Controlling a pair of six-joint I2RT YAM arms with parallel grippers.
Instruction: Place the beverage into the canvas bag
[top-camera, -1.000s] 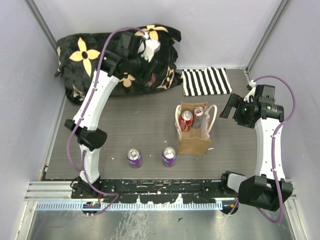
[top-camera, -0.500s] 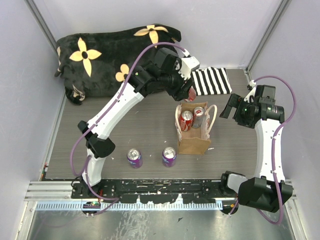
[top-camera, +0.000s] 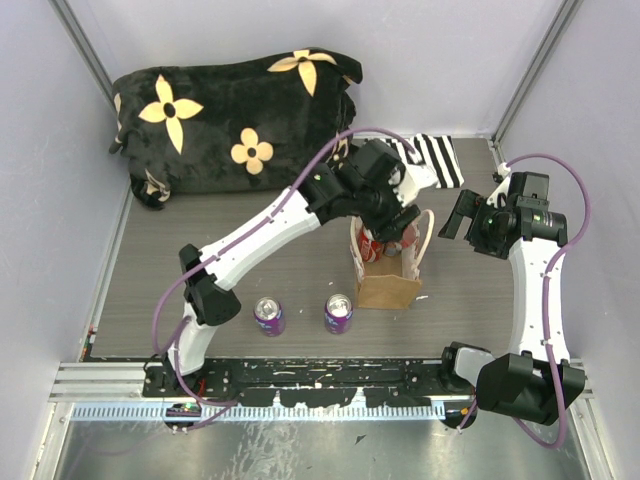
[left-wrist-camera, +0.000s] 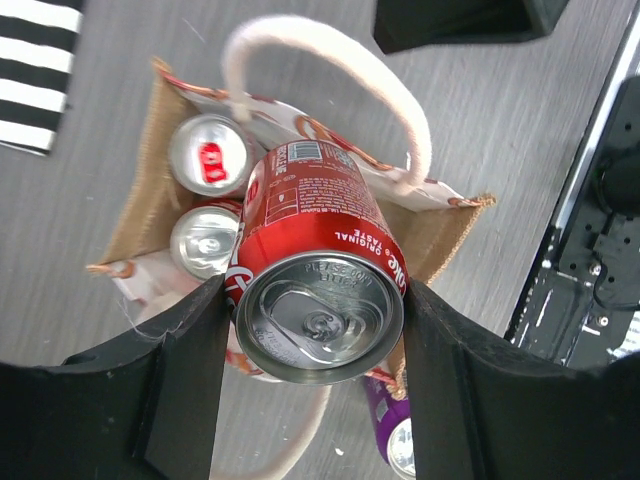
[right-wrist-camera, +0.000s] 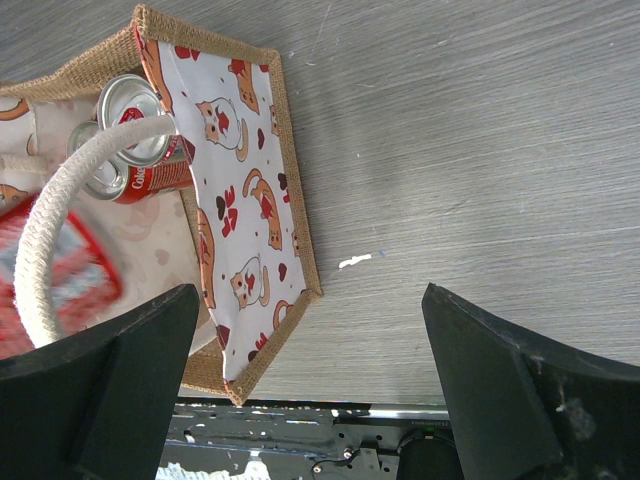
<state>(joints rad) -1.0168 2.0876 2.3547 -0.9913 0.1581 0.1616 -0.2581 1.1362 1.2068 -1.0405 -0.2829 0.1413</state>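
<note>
While the left jaws grip a red can (left-wrist-camera: 320, 290) by its sides, it hangs over the open mouth of the canvas bag (left-wrist-camera: 135, 205).

White lettering on the can reads "ORIGINAL", with a barcode panel lower on its side. Its pull-tab lid faces the wrist camera, its long axis runs down toward the bag with a slight tilt, and a black jaw presses at its 9 and 3 o'clock. On the bench (top-camera: 250, 240), the left purple can (top-camera: 268, 316) and the right purple can (top-camera: 338, 313) stand at the bag's 7 to 8 o'clock. Inside the bag, a red-tabbed can (left-wrist-camera: 208, 155) and a plain-topped can (left-wrist-camera: 203, 240) stand upright. The bag's print shows cats and hearts. At its 3 o'clock the right jaws are spread wide on nothing. Farther off lie a striped cloth (top-camera: 440, 160) at 1 o'clock and a flowered black cushion (top-camera: 230, 110) at 10.
</note>
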